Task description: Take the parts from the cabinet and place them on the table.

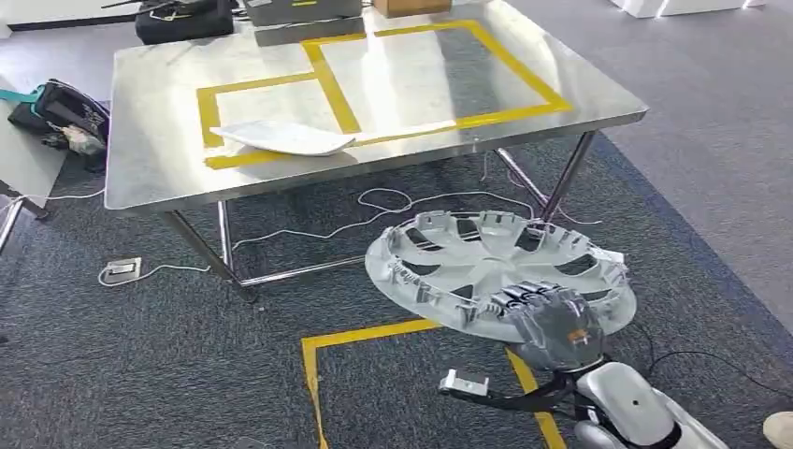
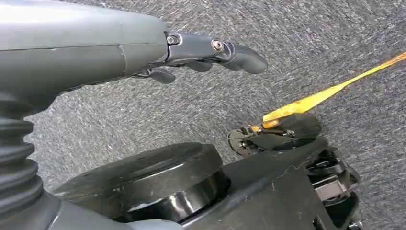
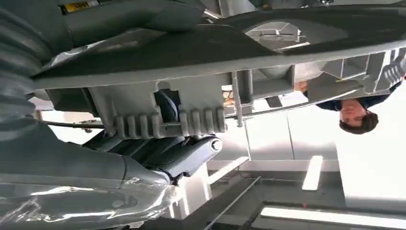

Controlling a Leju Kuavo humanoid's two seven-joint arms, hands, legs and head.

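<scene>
My right hand (image 1: pixel 554 323) grips the near rim of a round silver wheel cover (image 1: pixel 486 267), held about level over the carpet in front of the steel table (image 1: pixel 150 178). Close up in the right wrist view, the wheel cover's ribbed rim (image 3: pixel 191 103) sits between the thumb and fingers (image 3: pixel 191 155) of my right hand (image 3: pixel 143 153). A white curved panel (image 1: pixel 285 137) lies on the table inside a yellow-taped rectangle (image 1: pixel 271 122). My left hand (image 2: pixel 191 52) hangs beside my body over the carpet, fingers loosely curled and holding nothing.
The table's steel legs (image 1: pixel 561 182) and white cables (image 1: pixel 393 201) lie below the tabletop. Yellow tape (image 1: pixel 374 332) marks the carpet by my feet. A black bag (image 1: pixel 61 112) sits at the left, boxes (image 1: pixel 299 11) at the table's far edge. A person (image 3: pixel 356 112) stands beyond.
</scene>
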